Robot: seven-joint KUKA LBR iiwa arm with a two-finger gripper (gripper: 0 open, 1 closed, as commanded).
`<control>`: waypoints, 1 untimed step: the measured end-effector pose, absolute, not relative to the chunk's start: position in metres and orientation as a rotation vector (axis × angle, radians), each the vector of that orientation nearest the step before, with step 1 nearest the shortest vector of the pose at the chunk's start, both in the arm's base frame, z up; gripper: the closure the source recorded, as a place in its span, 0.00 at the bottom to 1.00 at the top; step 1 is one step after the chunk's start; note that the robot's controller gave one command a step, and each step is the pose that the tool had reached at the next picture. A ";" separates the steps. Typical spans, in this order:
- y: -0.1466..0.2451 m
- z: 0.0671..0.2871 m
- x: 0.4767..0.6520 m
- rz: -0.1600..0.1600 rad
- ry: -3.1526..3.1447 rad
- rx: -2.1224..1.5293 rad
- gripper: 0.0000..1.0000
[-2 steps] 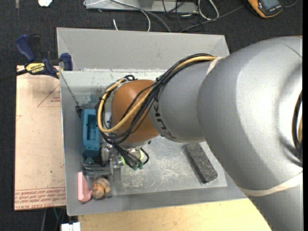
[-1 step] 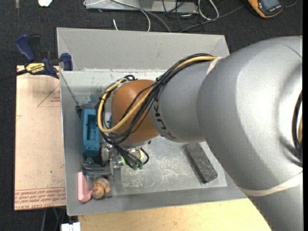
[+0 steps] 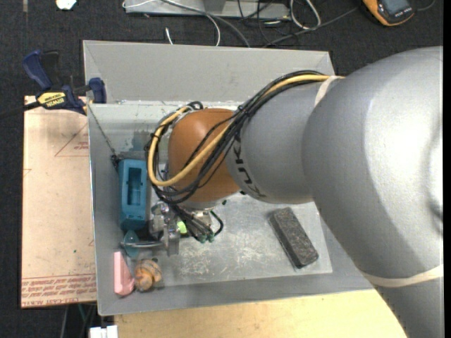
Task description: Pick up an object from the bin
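Near the bin's [image 3: 232, 259] lower-left corner the jaws hang low, just beside a blue block [image 3: 132, 192] along the left wall. Pink bar [image 3: 123, 273] and brown shell-like lump [image 3: 148, 275] lie just below. Clenched or released: can't tell. Grey slab [image 3: 294, 238] well apart, right.

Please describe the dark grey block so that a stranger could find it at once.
Start at the grey metal bin and look at its floor on the view's right, under the silver arm. The dark grey block lies there alone, long and speckled; the blue box and pink piece crowd the left.
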State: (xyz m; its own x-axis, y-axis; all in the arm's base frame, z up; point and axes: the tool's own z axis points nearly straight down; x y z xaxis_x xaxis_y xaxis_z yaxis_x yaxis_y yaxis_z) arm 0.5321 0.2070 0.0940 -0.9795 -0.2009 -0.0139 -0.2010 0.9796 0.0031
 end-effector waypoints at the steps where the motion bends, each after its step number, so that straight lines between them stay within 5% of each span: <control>1: 0.211 0.157 0.530 0.007 3.118 -0.309 1.00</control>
State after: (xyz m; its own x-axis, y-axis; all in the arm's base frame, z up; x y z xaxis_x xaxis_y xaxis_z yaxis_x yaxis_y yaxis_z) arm 0.5302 0.2115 0.1572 -0.9805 -0.1965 -0.0085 -0.1966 0.9805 0.0037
